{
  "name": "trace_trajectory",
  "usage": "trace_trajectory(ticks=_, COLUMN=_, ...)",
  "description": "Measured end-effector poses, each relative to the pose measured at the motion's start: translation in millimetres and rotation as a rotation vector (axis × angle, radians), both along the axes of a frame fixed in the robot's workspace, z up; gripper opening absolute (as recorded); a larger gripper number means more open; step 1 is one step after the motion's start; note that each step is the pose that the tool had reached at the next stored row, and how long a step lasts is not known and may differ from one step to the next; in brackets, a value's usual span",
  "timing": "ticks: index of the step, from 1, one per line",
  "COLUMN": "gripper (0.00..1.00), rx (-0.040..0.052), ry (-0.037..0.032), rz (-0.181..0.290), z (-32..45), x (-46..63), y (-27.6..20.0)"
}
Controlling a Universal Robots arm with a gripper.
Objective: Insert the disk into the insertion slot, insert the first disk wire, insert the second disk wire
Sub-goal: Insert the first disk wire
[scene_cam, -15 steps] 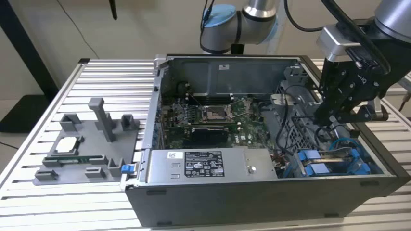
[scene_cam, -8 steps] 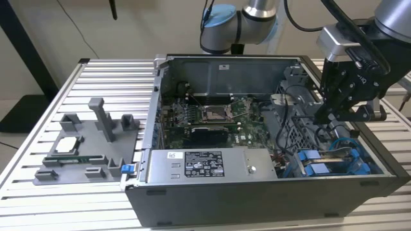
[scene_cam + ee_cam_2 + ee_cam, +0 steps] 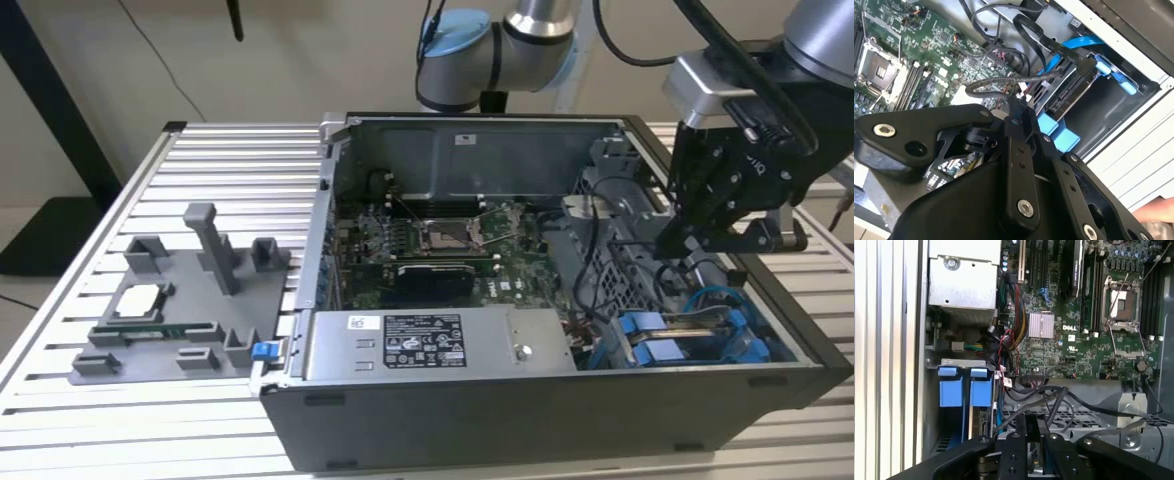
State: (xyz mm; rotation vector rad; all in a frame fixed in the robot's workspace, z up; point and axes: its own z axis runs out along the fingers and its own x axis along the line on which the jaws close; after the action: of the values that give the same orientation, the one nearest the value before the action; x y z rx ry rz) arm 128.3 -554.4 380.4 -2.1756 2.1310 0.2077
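My gripper (image 3: 687,240) hangs inside the open computer case, above the drive cage at the exterior view's right. In both wrist views its fingers are drawn together on a thin black disk wire (image 3: 989,85) that loops away from the tips (image 3: 1015,111) (image 3: 1033,422). The disk (image 3: 1069,95) sits in the insertion slot (image 3: 1114,107), its blue carrier tabs (image 3: 951,387) showing at the bay's mouth. A blue flat cable (image 3: 1079,42) runs to the back of the bay. The slot's blue fittings (image 3: 667,345) lie below and in front of the gripper.
The motherboard (image 3: 441,240) with its CPU socket (image 3: 1124,295) fills the case middle. A grey labelled power-supply box (image 3: 441,340) lies at the case front. Loose black cables (image 3: 1074,400) cross near the cage. A grey fixture (image 3: 174,310) stands on the slatted table (image 3: 134,420).
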Motion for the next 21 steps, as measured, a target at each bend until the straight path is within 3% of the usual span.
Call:
trace_trajectory(ticks=2, gripper=0.0, rx=-0.0069, ry=0.015, rz=0.0, z=-0.1, x=5.4, y=-0.2)
trace_trajectory(ticks=5, gripper=0.0, rx=-0.0282, ry=0.0374, rz=0.0, z=0.0, x=11.9, y=-1.0)
trace_trajectory(ticks=7, gripper=0.0, rx=-0.0428, ry=0.0489, rz=0.0, z=0.0, x=15.6, y=-2.0)
trace_trajectory(ticks=9, gripper=0.0, rx=-0.0535, ry=0.0554, rz=0.0, z=-0.1, x=18.5, y=-3.7)
trace_trajectory(ticks=15, gripper=0.0, rx=-0.0733, ry=0.0613, rz=-0.001, z=-0.8, x=22.4, y=-10.9)
trace_trajectory(ticks=21, gripper=0.0, rx=-0.0769, ry=0.0581, rz=-0.021, z=-4.3, x=22.5, y=-14.9)
